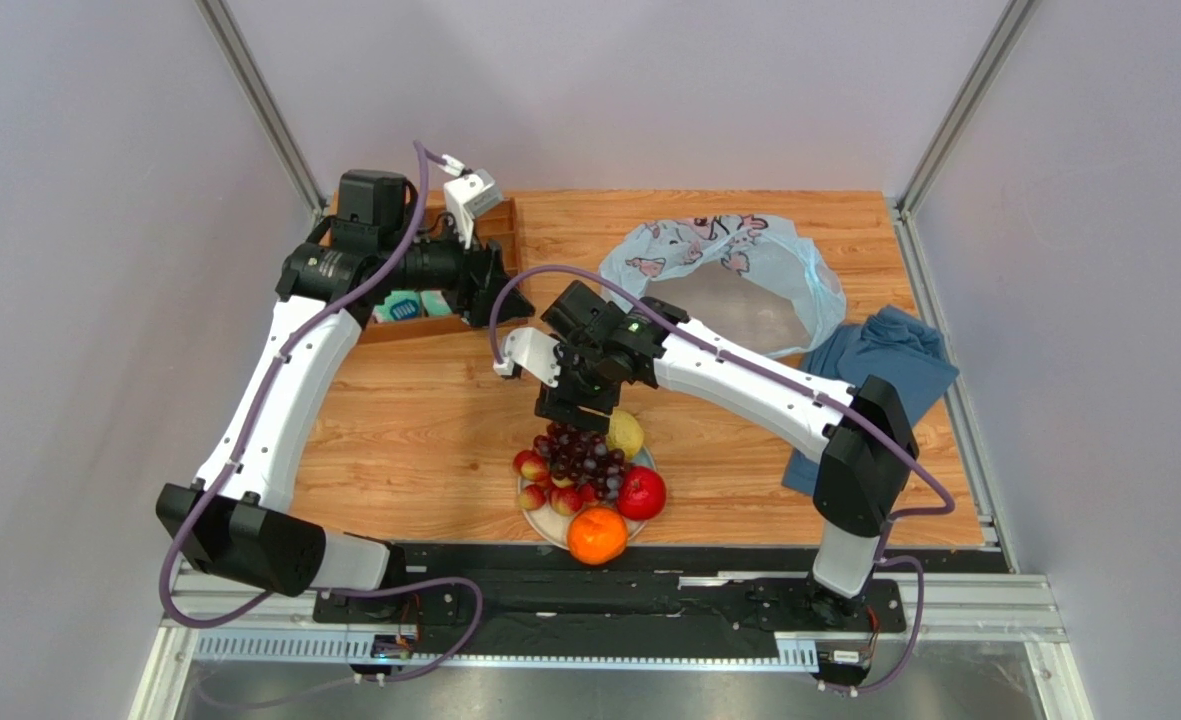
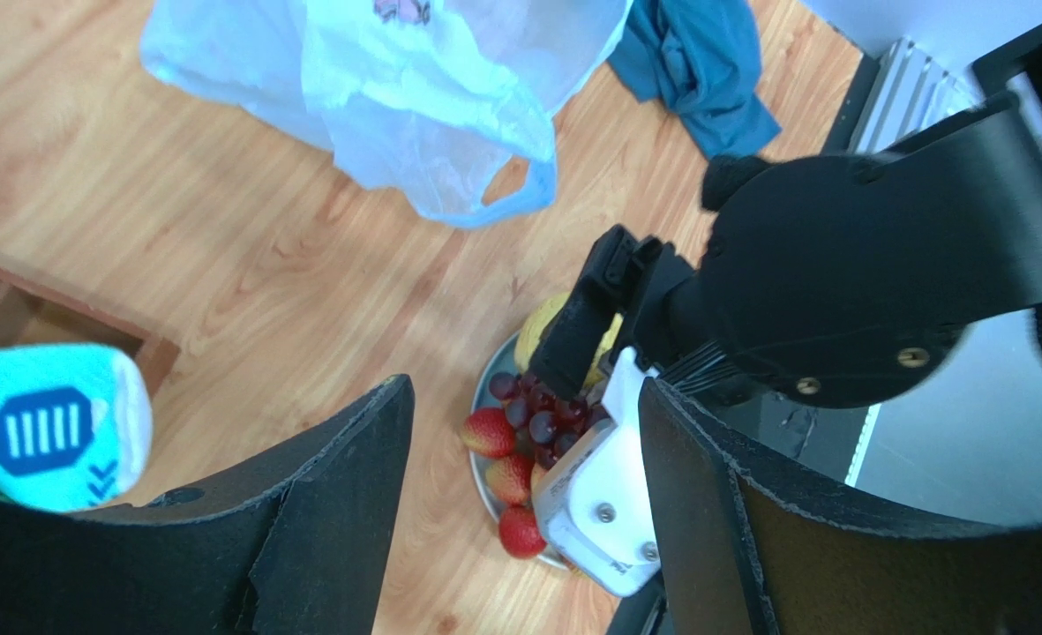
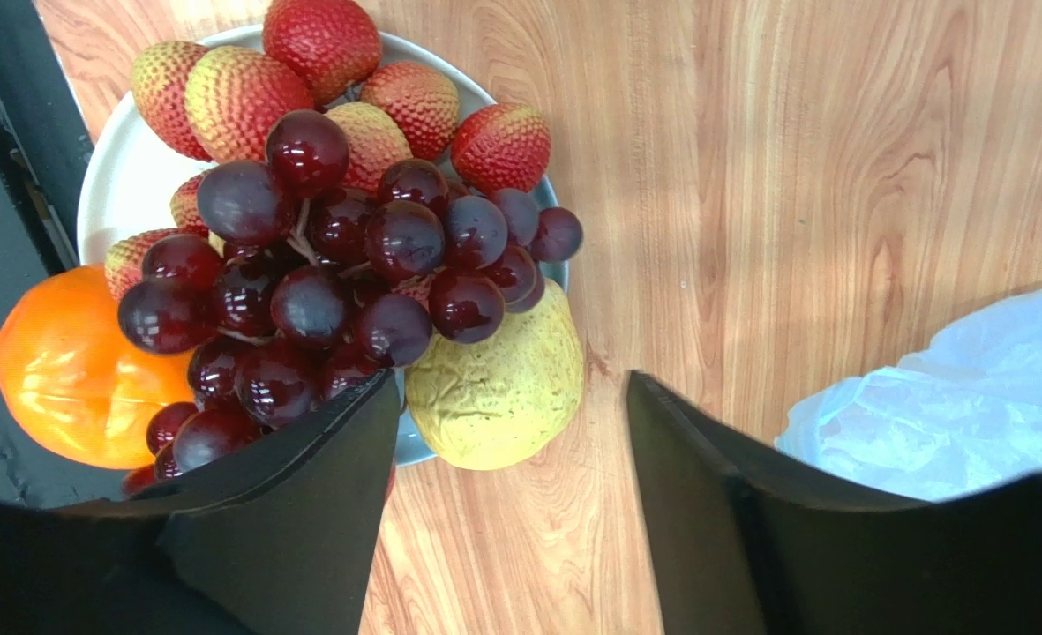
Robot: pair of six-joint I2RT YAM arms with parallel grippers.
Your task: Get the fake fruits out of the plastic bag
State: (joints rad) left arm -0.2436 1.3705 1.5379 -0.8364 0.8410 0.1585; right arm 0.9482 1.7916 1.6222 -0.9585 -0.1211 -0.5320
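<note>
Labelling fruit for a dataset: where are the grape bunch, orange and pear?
grape bunch [image 3: 340, 281], right wrist view, middle of cluster.
orange [image 1: 598, 536], top external view, centre.
pear [image 3: 493, 386], right wrist view, yellow flank.

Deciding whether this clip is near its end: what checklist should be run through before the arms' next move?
1. Right gripper free of load: ok, jaws open, nothing between them.
2. Grape bunch on the plate: ok, lying among the other fruits.
3. Orange, apple and small red-yellow fruits on the plate: ok.
4. Pear fully on the plate: not ok, it overhangs the rim.
5. Plastic bag emptied: cannot tell; no fruit shows through it.
6. Left gripper free: ok, open and empty.
</note>
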